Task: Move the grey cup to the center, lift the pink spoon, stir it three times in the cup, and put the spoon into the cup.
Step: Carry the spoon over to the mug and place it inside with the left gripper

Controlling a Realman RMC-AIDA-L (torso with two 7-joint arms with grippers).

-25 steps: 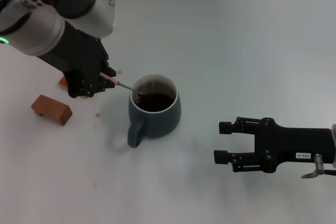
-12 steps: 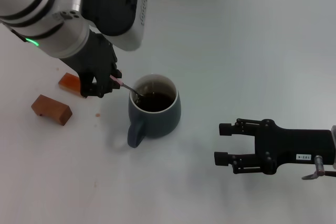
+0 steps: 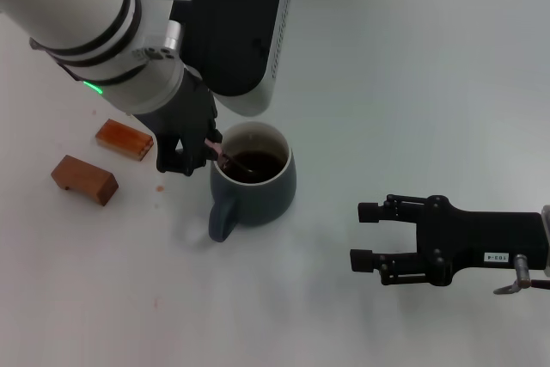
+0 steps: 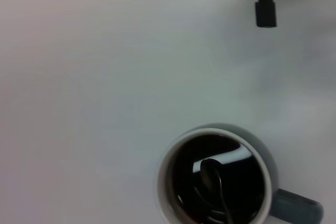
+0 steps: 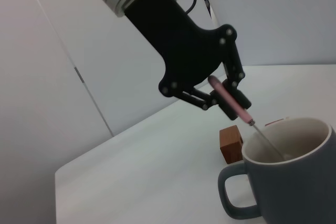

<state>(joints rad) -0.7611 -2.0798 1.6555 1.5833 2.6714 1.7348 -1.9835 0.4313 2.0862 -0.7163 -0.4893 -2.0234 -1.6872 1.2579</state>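
The left gripper (image 5: pixel 227 97) has its black fingers (image 5: pixel 239 98) pinched tight on the pale pink handle of the slim pink spoon (image 5: pixel 231 99), up near the handle's end. The grey metal neck slants down from the fingers and the bowl sits in the dark brown liquid inside the rounded blue-grey ceramic mug (image 3: pixel 255 180) with the white interior. That steep angle looks deliberate to me: gripping high keeps the fingers outside the rim, just off the mug's side, while the bowl still reaches the drink. In the left wrist view the spoon's bowl (image 4: pixel 210 169) shows as a dark shape in the liquid, so I'd say we're in the stirring part, though I can't tell which round.

The mug's loop handle (image 3: pixel 223 217) points away from the fingers, toward the robot, so nothing blocks the spoon.

The right gripper (image 3: pixel 371 234) hangs well apart from the mug, jaws spread and holding nothing, parked low over the table.

Two brown wooden blocks (image 3: pixel 84 179) lie on the far side of the left fingers from the mug, near each other but out of the way. The table (image 3: pixel 412 83) is plain white and matte, with a few small reddish specks near the blocks. Behind it is a pale panelled wall (image 5: pixel 63 51).
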